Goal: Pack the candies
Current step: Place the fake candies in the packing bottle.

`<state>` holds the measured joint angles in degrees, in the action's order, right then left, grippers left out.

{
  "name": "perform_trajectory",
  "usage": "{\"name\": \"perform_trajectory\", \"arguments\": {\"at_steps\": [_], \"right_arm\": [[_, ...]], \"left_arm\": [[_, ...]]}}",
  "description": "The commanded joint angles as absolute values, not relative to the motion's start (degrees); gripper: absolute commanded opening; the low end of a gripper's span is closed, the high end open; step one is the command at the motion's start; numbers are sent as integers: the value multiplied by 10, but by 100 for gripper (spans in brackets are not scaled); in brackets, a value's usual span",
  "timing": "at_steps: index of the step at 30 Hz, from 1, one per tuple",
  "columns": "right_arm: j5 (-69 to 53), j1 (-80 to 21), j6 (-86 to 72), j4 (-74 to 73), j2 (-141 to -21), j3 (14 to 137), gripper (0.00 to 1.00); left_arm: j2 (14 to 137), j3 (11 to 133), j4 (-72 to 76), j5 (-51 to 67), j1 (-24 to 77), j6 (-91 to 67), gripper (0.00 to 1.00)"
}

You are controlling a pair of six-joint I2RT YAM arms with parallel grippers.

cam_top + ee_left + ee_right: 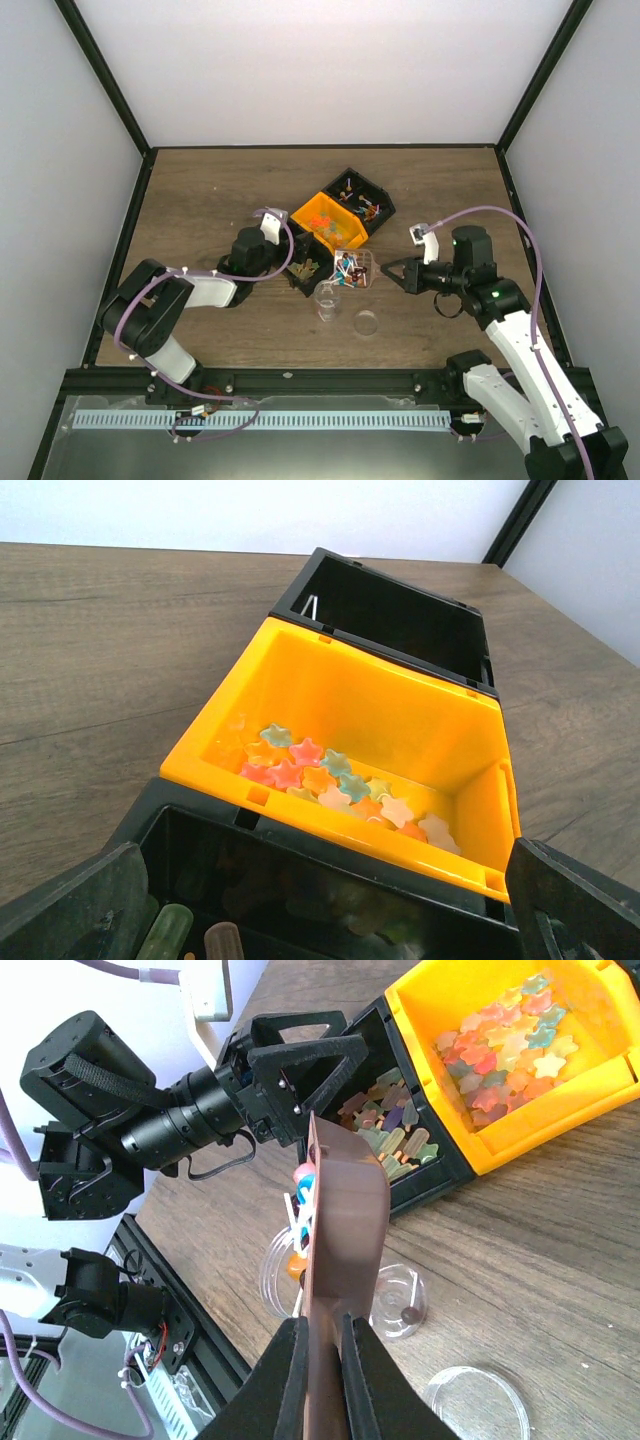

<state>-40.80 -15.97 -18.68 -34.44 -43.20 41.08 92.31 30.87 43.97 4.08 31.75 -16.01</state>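
while left fingers gape, right fingers pinch a brown scoop of candies.

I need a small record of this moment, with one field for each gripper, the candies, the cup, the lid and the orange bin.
left gripper: open, empty, over the near black bin
right gripper: shut on the handle of a brownish scoop
candies: lollipops, mixed colours, in the scoop
clear cup: upright, just nearer the arms than the scoop
clear lid: lying flat, apart from the cup
orange bin: holds star-shaped pieces
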Motion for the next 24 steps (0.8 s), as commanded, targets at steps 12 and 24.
{"name": "perform_trajectory", "arguments": {"at_steps": [12,24], "right_arm": [[-422,-166,-170,-352,-424,449,1],[-428,-166,-166,-358,-425,450,1]], "left_arm": [[941,303,403,54,314,-173,100],[945,303,406,56,314,-174,100]]}}
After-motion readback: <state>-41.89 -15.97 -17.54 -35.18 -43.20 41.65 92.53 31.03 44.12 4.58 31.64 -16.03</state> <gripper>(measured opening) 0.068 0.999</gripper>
